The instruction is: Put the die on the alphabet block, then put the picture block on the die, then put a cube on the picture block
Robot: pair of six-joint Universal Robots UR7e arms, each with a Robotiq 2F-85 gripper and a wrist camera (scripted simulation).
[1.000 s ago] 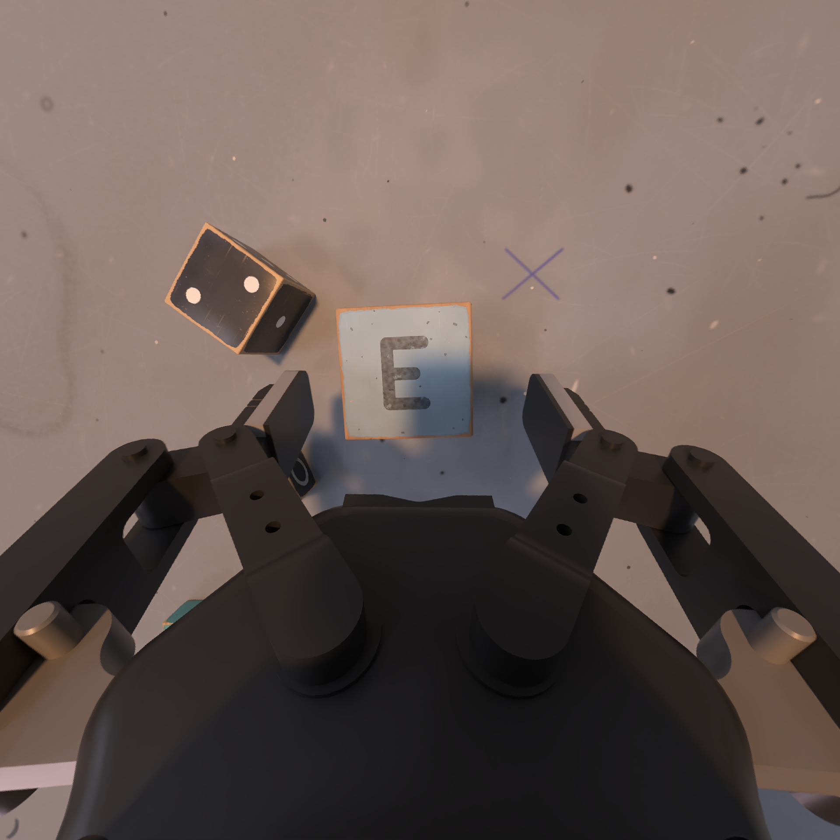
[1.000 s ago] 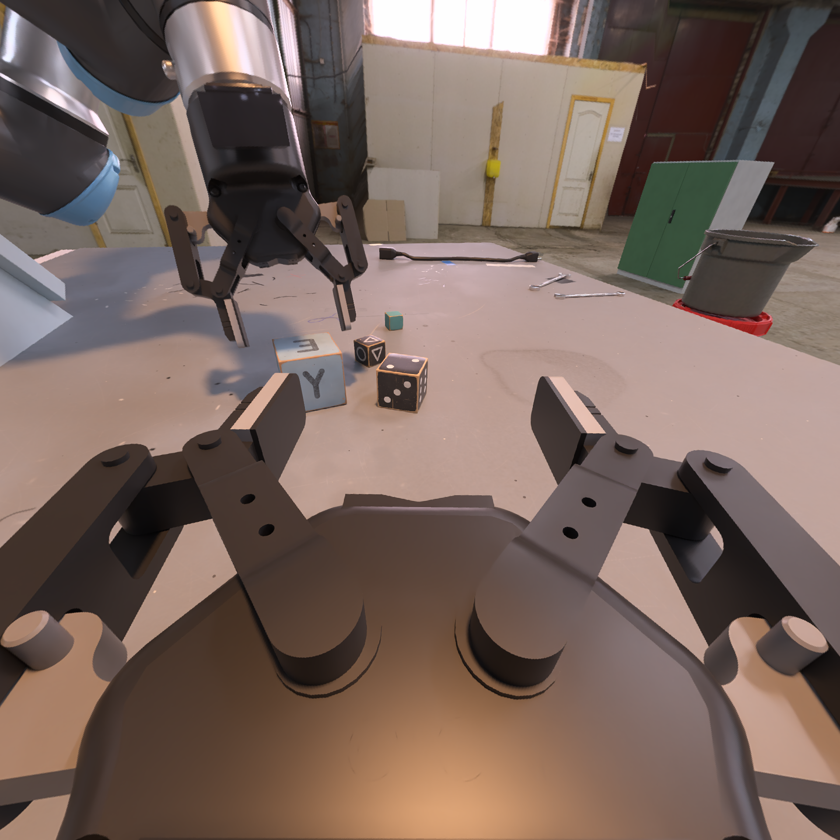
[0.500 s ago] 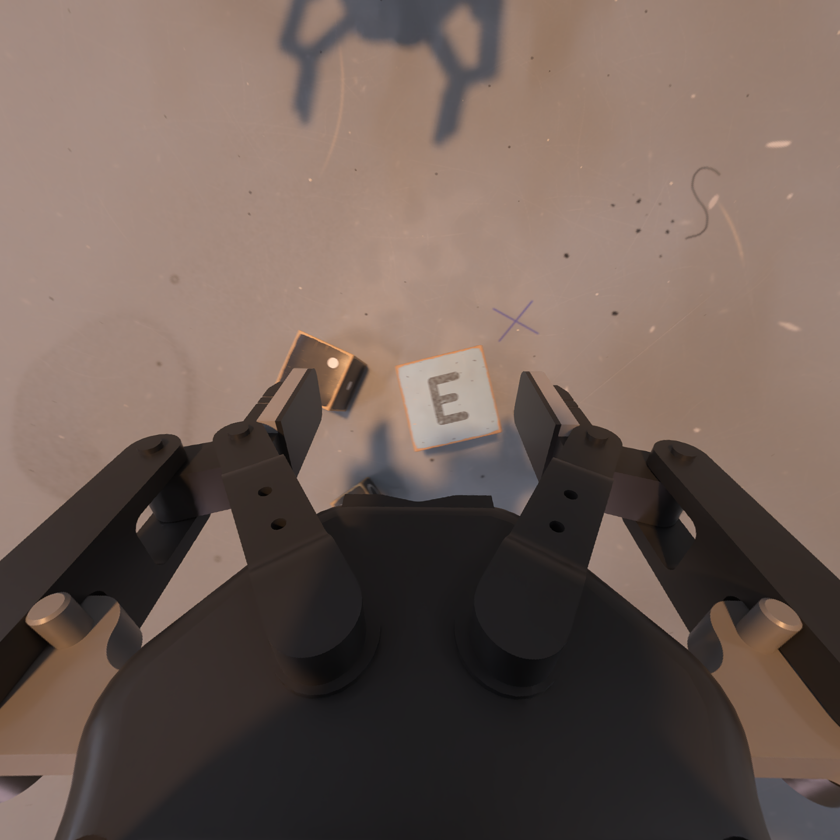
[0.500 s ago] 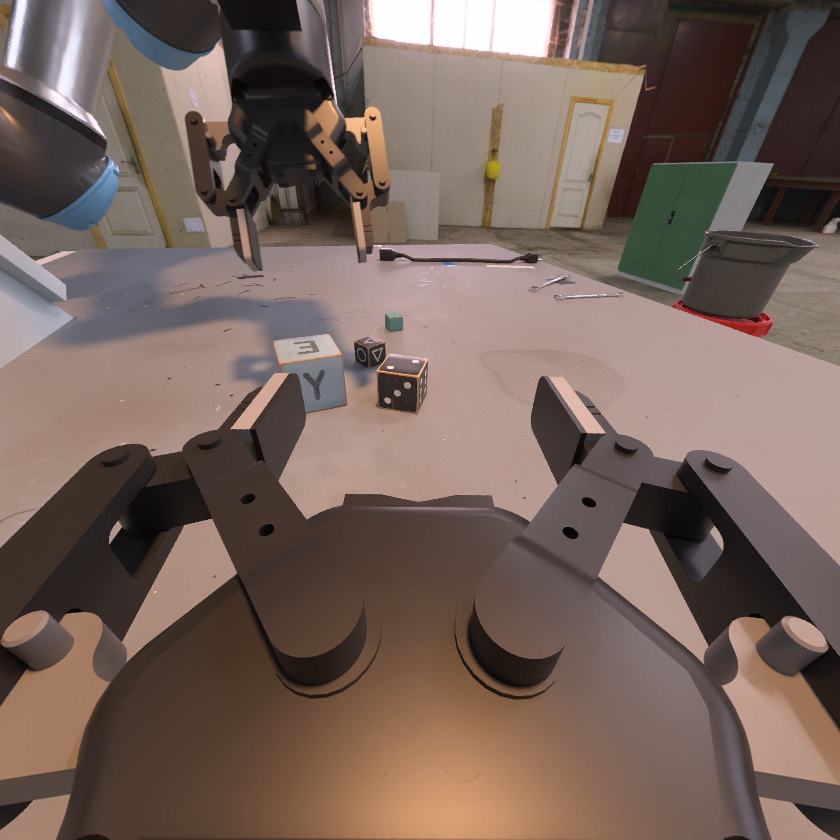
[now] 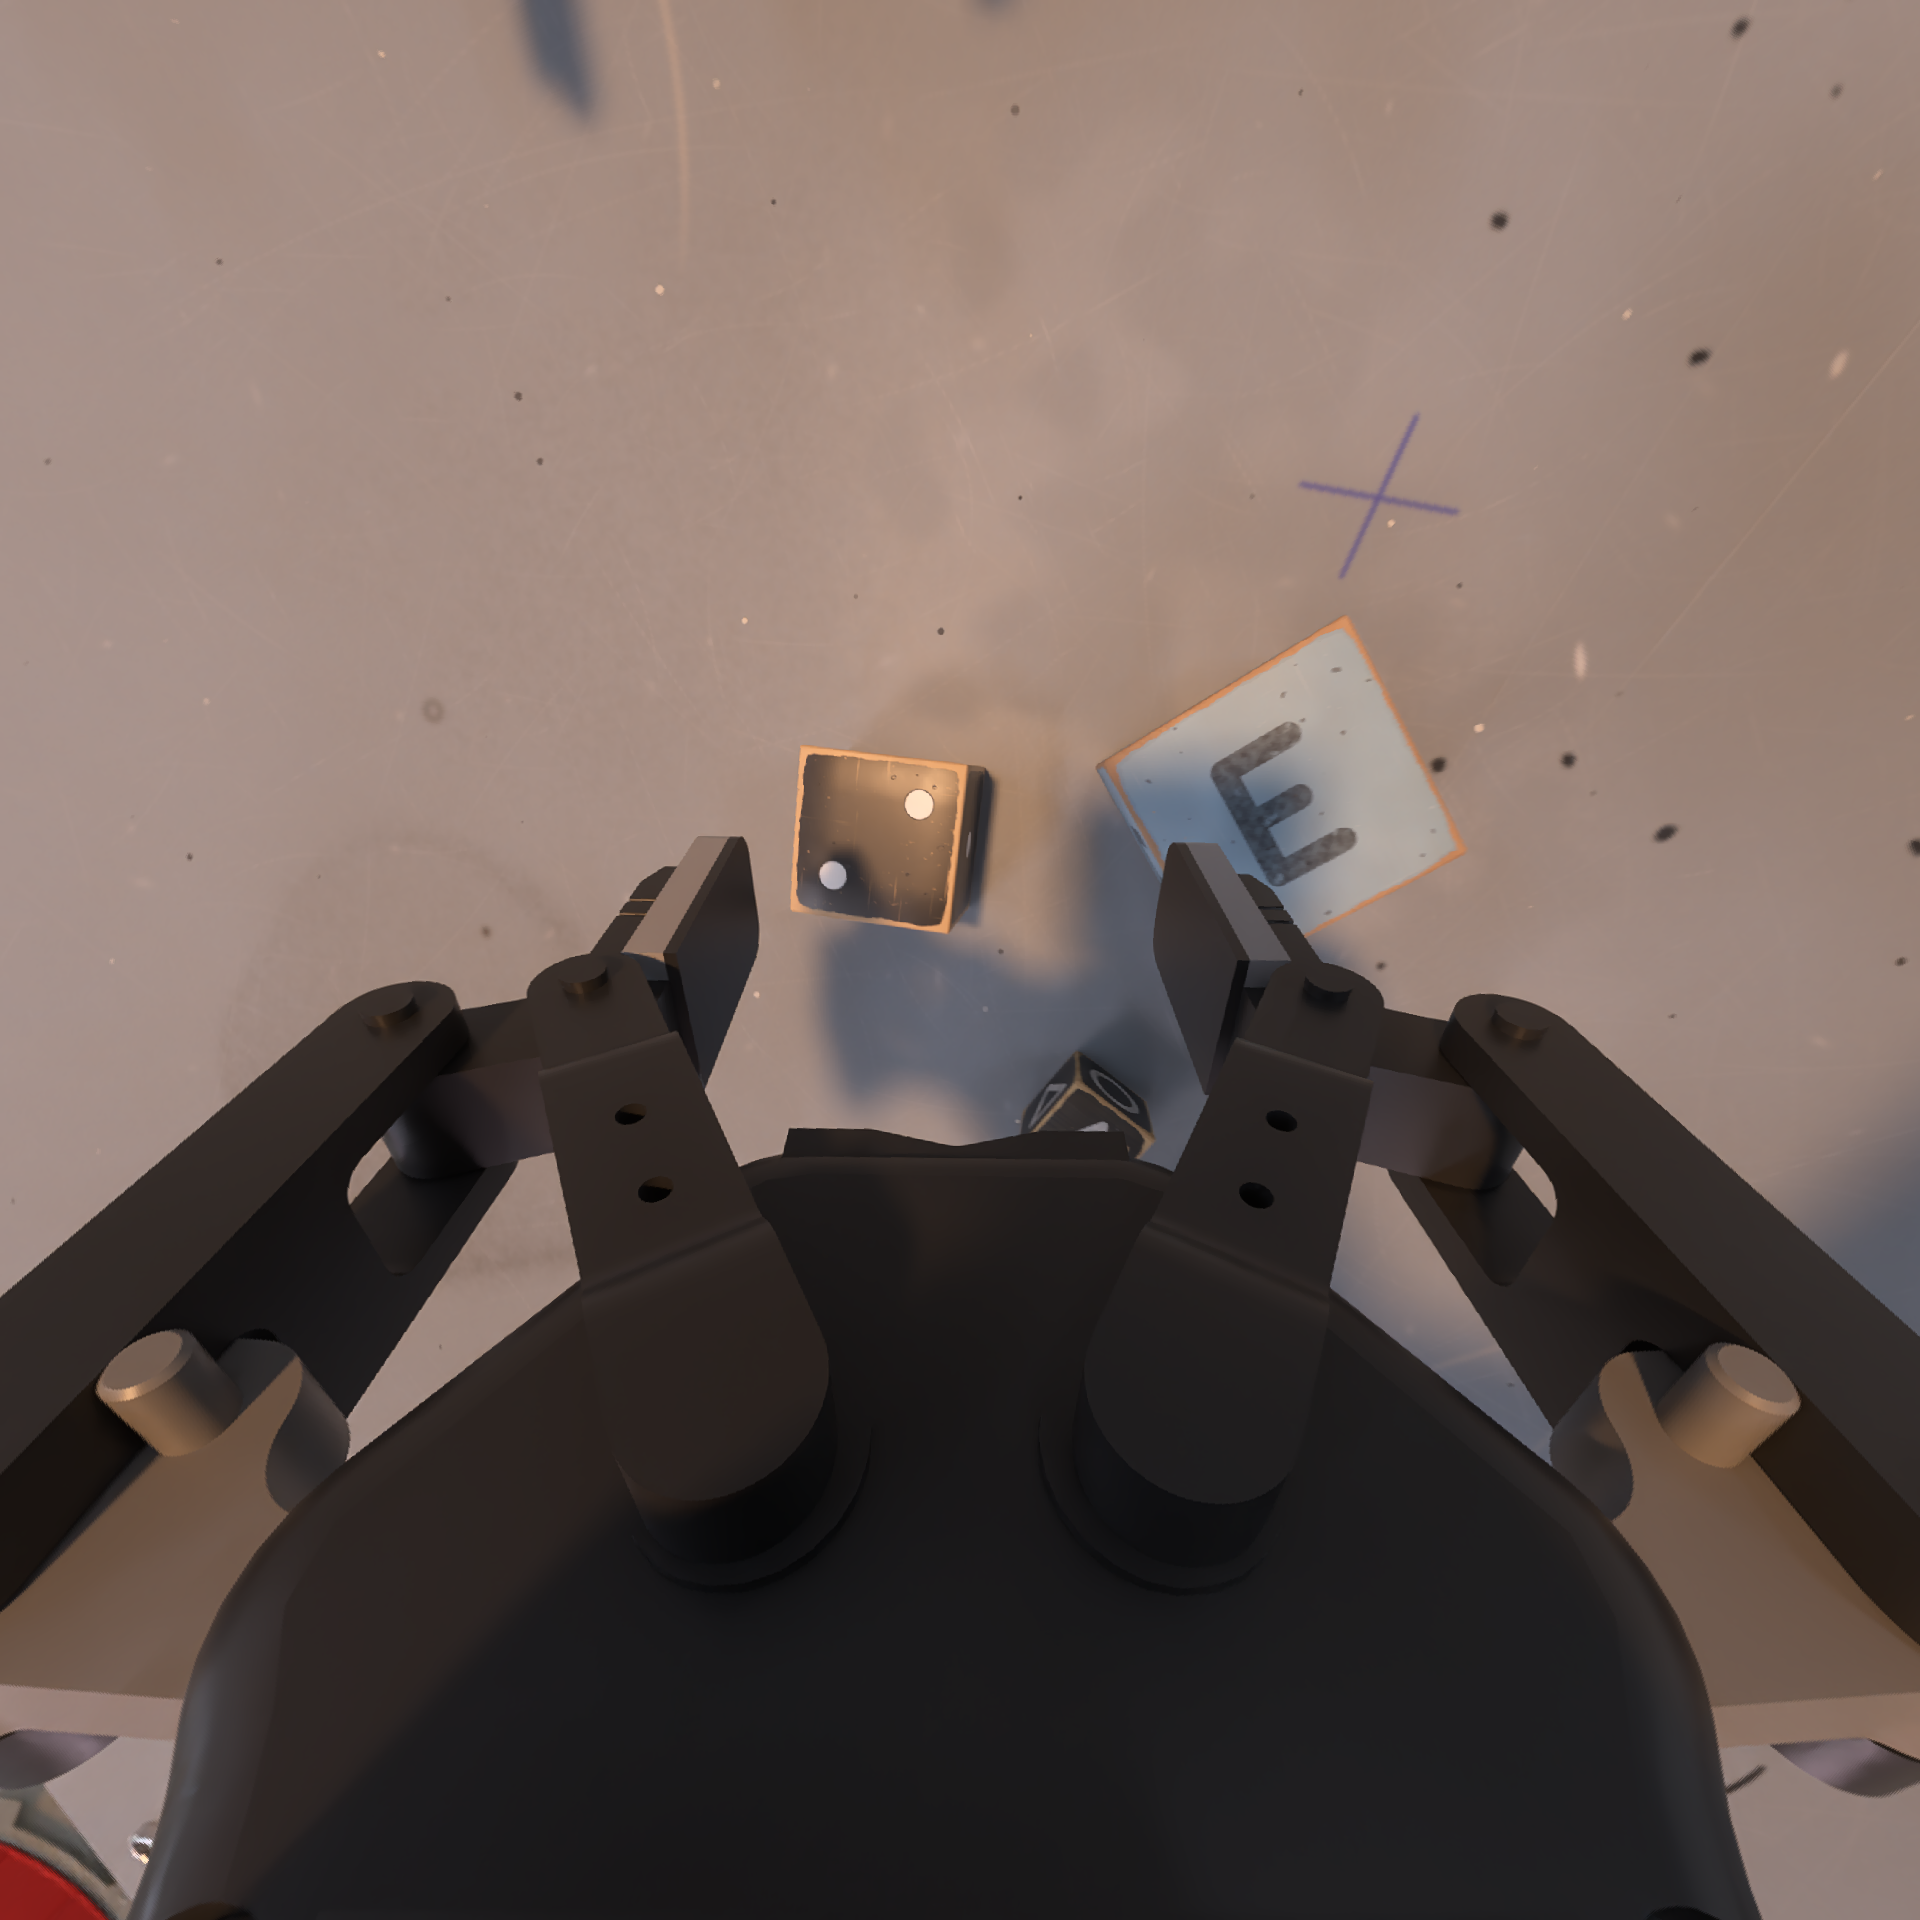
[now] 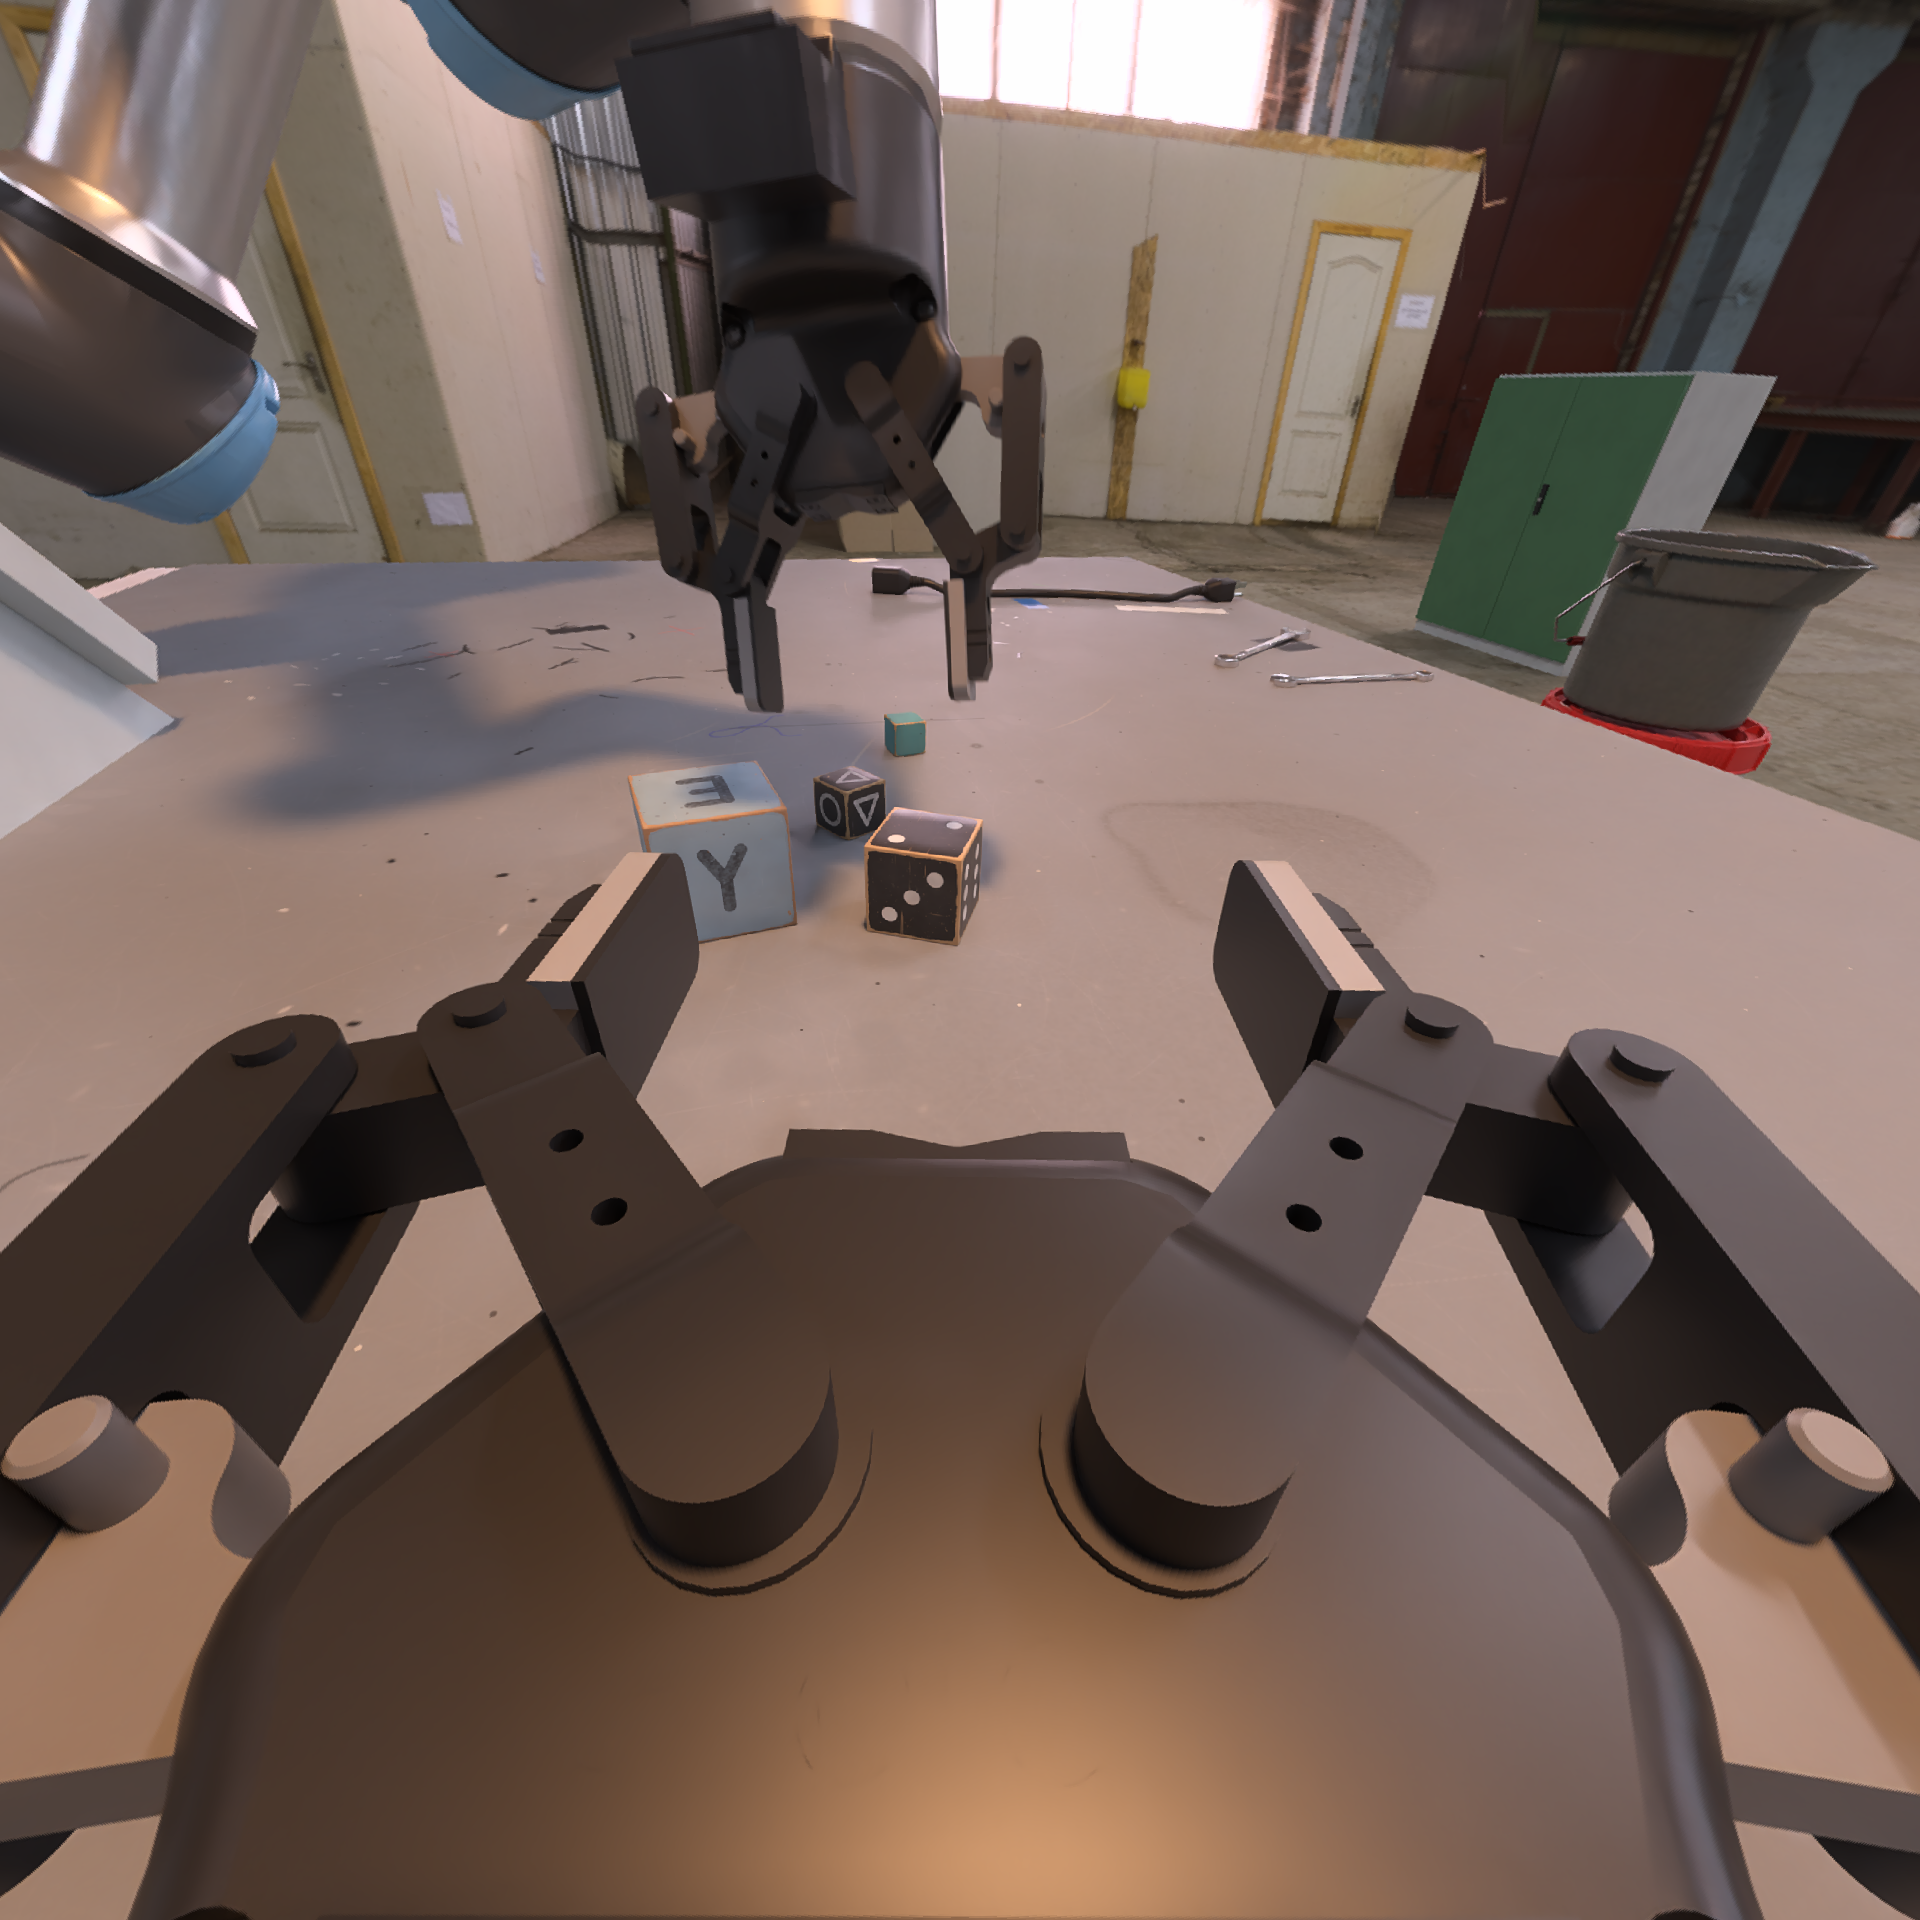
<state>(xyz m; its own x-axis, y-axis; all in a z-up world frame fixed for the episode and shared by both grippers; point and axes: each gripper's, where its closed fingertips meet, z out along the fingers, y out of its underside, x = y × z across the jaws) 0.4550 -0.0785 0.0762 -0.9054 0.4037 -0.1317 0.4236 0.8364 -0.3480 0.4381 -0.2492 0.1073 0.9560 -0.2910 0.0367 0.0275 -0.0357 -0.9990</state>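
Observation:
The black die (image 5: 883,836) with white pips sits on the table, also in the right wrist view (image 6: 923,875). The pale blue alphabet block (image 5: 1288,779) stands beside it, also in the right wrist view (image 6: 712,847). A small black picture block (image 5: 1091,1112) with white shapes lies behind them (image 6: 850,802). A small teal cube (image 6: 905,734) lies farther back. My left gripper (image 5: 951,894) is open and empty, hovering high above the die and blocks; it shows from outside in the right wrist view (image 6: 862,655). My right gripper (image 6: 956,925) is open and empty, low in front of the blocks.
A black cable (image 6: 1049,594) and two wrenches (image 6: 1340,675) lie at the table's far side. A grey bucket (image 6: 1704,634) on a red base and a green cabinet (image 6: 1548,499) stand past the right edge. A purple cross mark (image 5: 1377,499) is on the table.
My left gripper has risen, shifted from over the alphabet block to over the die and turned about its axis. The blocks and my right gripper have not moved.

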